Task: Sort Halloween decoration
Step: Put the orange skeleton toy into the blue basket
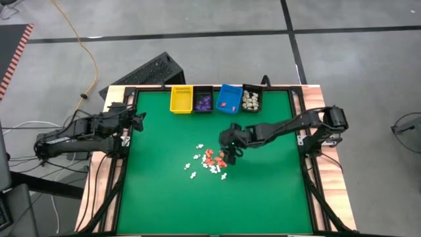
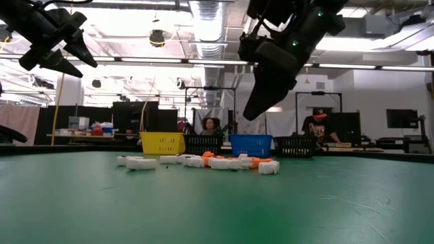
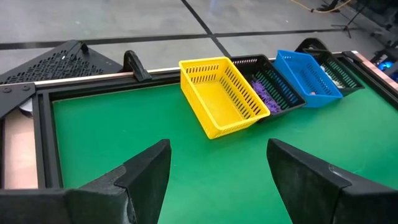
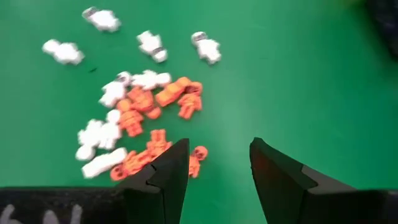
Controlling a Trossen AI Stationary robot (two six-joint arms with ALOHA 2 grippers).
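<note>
Two grippers mine, right gripper (image 4: pixel 214 168) hovering fingers apart, empty, above white and orange Halloween decoration (image 1: pixel 210 161) mid-table, left gripper (image 3: pixel 217 180) wide open, empty, near yellow bin (image 3: pixel 221 96).

White and orange decoration pieces (image 4: pixel 134 115) on green table (image 4: pixel 298 74) (bins (image 1: pixel 181 99) yellow, black, blue).

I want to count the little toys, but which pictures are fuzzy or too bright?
In the right wrist view the orange pieces and white pieces look soft and smeary. In the low view the ceiling lights glare and the right gripper shows as a dark shape. The high view is evenly lit, but the pieces are tiny there.
</note>
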